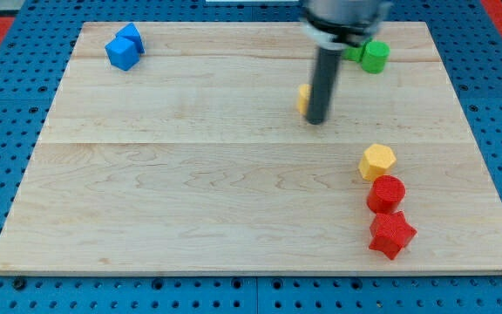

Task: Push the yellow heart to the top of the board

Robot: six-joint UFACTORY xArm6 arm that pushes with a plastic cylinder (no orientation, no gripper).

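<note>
My rod hides most of the yellow heart near the board's top.

My tip [317,121] carries no pincer, so it holds nothing; it sits just at the view's right of the yellow heart [303,98], of which only 1 thin sliver shows, shape unclear. The green blocks [370,55] are partly covered by my arm. The blue blocks [124,48] sit top left on the wooden board [190,192]. A yellow hexagon [377,161], red cylinder [386,193] and red star [391,234] line up at right.
</note>
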